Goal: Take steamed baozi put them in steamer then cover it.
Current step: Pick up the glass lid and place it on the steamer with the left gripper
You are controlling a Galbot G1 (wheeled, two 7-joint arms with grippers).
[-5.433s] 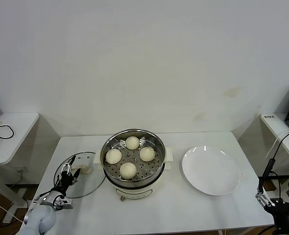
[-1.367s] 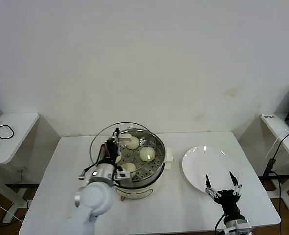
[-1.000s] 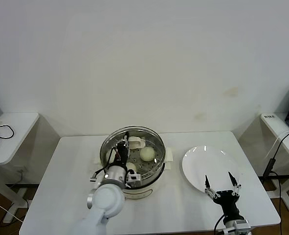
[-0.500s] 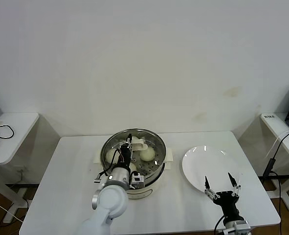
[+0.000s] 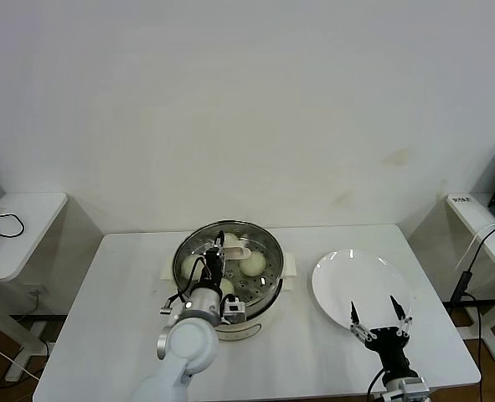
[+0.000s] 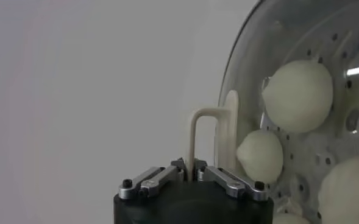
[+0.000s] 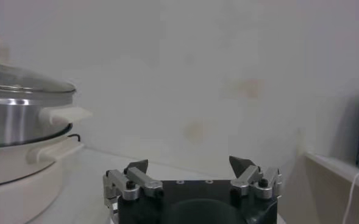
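- The left gripper (image 5: 217,261) hung over the steamer (image 5: 228,272) at centre frame in the head view, its fingers (image 6: 161,178) pinched shut on the cream-white handle (image 6: 199,137) of the cover (image 5: 255,237).
- The cover, a clear glass lid with a metal rim, lay on the steamer's rim; the right wrist view showed it (image 7: 21,76) resting on the steel pot (image 7: 11,125) at the far left of that frame.
- Through the glass the left wrist view showed steamed baozi (image 6: 297,95) on the perforated tray; three were plain, a fourth only partly seen at the lower edge of that frame.
- In the head view the baozi (image 5: 252,262) sat inside the pot, some hidden behind the left arm and gripper.
- The steamer stood on its white base, with side handles, near the middle of the white bench (image 5: 105,327).
- A flat white plate (image 5: 362,291) lay on the bench in the right half of the head view, apart from the steamer.
- The right gripper (image 5: 380,316) waited at the lower right of the head view, at the near edge of the plate, its fingers (image 7: 136,167) spread wide and holding nothing.
- A small white side table (image 5: 17,226) with a black cable stood at the left edge of the head view, and another (image 5: 482,219) at the right edge.
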